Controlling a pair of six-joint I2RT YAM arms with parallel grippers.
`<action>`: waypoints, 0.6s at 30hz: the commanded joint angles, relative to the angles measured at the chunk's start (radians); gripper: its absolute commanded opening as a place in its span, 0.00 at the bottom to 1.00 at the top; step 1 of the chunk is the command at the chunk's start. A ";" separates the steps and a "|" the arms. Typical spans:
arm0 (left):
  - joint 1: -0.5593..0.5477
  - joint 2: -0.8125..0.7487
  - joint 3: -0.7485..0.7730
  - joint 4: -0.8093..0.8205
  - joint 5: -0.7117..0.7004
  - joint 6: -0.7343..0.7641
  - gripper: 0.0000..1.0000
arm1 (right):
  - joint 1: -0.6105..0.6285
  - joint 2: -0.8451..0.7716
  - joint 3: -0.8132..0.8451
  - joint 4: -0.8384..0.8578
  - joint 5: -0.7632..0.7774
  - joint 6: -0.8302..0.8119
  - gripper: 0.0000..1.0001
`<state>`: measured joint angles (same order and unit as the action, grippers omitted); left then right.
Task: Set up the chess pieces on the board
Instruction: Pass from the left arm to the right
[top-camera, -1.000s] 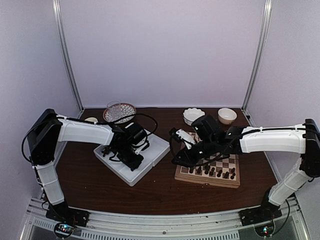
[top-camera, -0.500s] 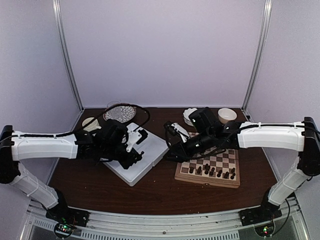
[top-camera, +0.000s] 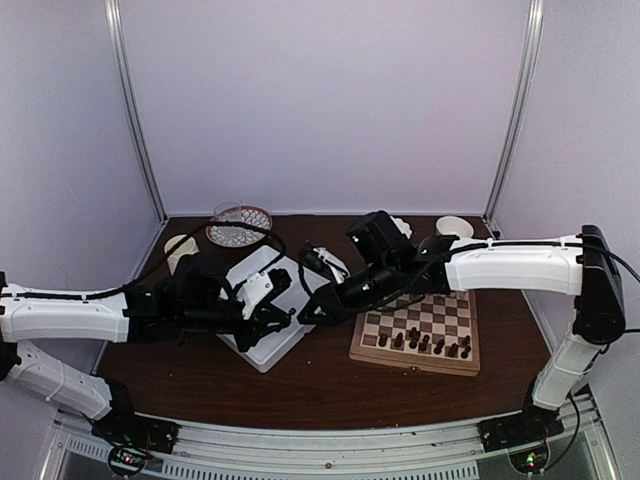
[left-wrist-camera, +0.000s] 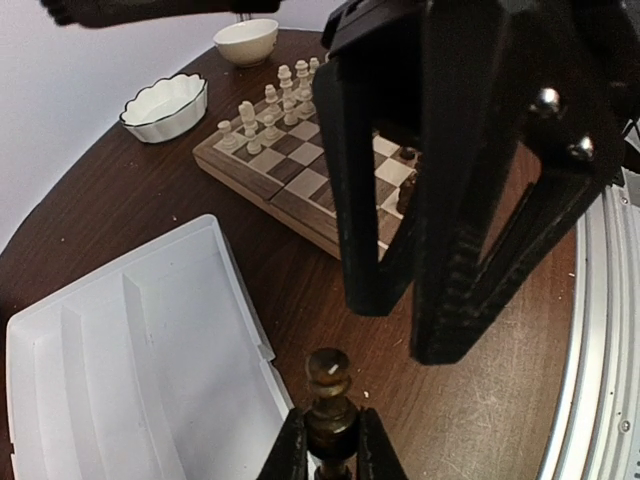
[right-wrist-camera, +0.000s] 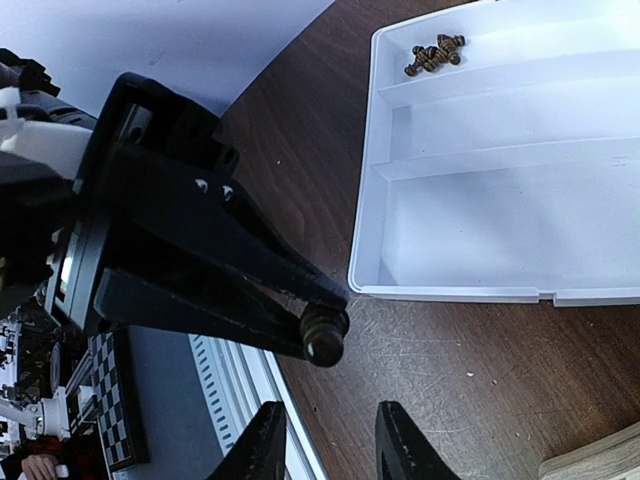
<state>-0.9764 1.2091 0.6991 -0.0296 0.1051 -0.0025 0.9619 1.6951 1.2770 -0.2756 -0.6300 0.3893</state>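
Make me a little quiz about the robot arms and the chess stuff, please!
1. True or false: the left gripper is shut on a dark chess piece.
2. Where do the cream chessmen stand? A) in a basket B) on the chessboard C) on a shelf
3. Fill in: the right gripper has its jaws ____.
Key: 1 true; 2 B; 3 open.

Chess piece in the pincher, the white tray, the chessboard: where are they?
dark chess piece (left-wrist-camera: 328, 372), left wrist view, its round head.
white tray (left-wrist-camera: 170, 340), left wrist view, bare floor.
chessboard (top-camera: 437, 316), top view, bare middle squares.
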 joint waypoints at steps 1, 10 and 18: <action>-0.009 0.034 0.011 0.071 0.027 0.032 0.00 | 0.004 0.015 0.038 -0.017 -0.012 0.019 0.34; -0.023 0.058 0.023 0.065 0.043 0.044 0.00 | 0.005 0.043 0.045 -0.011 -0.018 0.023 0.32; -0.029 0.073 0.030 0.060 0.052 0.048 0.00 | 0.005 0.062 0.053 -0.009 -0.027 0.026 0.29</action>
<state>-0.9970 1.2663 0.6994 -0.0086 0.1390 0.0296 0.9627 1.7481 1.2938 -0.2882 -0.6365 0.4053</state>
